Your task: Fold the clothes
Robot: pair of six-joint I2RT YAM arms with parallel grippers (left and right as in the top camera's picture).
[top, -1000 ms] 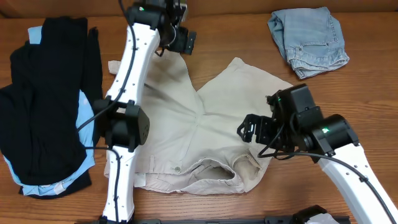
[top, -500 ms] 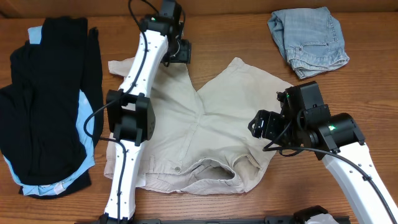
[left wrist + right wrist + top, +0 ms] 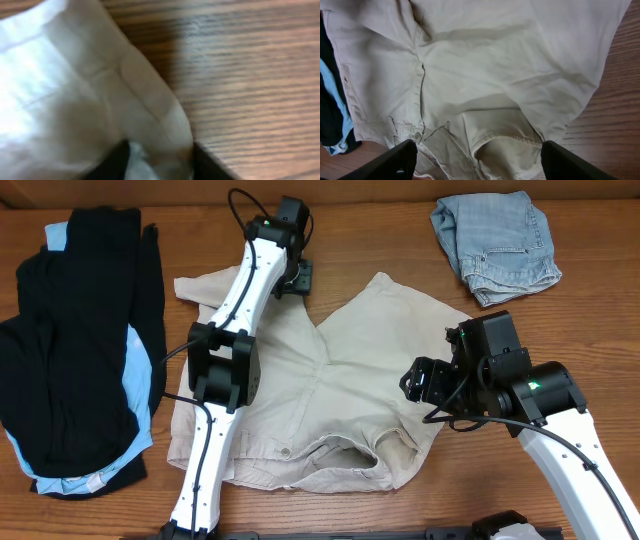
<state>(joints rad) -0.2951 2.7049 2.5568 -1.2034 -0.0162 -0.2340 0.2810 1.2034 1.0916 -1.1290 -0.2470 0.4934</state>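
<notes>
The table [image 3: 380,220] is brown wood, and the shorts [image 3: 340,370] lie flat in the middle of it. They are the biggest thing here.

A moment ago the left gripper [image 3: 296,277] was over bare wood past the far edge of the shorts. Now it has come nearer and sits right at the far edge of the left leg. In the left wrist view the cloth edge lies between its two dark fingers [image 3: 121,159]. The picture is blurry, so I cannot tell if they pinch it yet. I think this is the start of a fold: grab the far edge, then pull it over.

The right gripper [image 3: 412,384] has slid a little to the right and then stopped. It hangs over the right leg with its jaws spread wide and nothing in them. It may be waiting to hold its own side.

The shorts are pale beige and soft, with a few creases. The two legs point to the far side and the waist is at the near side. The waist sags open on the right, so the inside shows. This part looks messy and may need smoothing.

A black pile [image 3: 80,330] with some light blue in it lies at the left. Jean shorts [image 3: 495,245] lie folded at the far right. Neither touches the beige shorts.

A small button [image 3: 417,135] sits on the waist.
</notes>
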